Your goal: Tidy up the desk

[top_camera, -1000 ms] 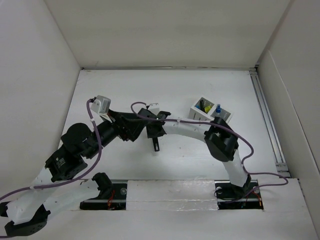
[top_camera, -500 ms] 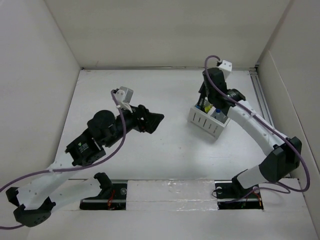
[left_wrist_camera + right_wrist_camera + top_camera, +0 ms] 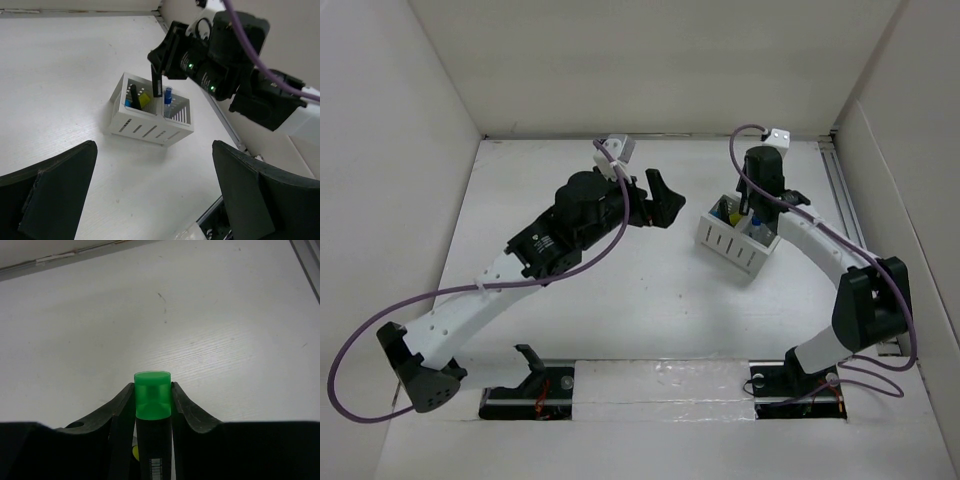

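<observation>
The white desk (image 3: 650, 300) bears a small white compartmented holder box (image 3: 738, 240) at the right of its middle. My right gripper (image 3: 752, 205) stands over the box and is shut on a black marker with a green cap (image 3: 152, 395). In the left wrist view the marker (image 3: 156, 82) hangs upright over the box's (image 3: 150, 127) left compartment. A yellow item and a blue-capped bottle (image 3: 168, 95) stand in the box. My left gripper (image 3: 665, 205) is open and empty, in the air left of the box; its fingers (image 3: 50, 195) frame the desk.
A metal rail (image 3: 850, 230) runs along the desk's right edge. White panel walls close off the left, far and right sides. A taped strip (image 3: 660, 380) and the arm bases lie at the near edge. Purple cables hang from both arms.
My right gripper carried the marker from the desk's middle to above the holder box. My left arm swung farther away and to the right, toward the box.
</observation>
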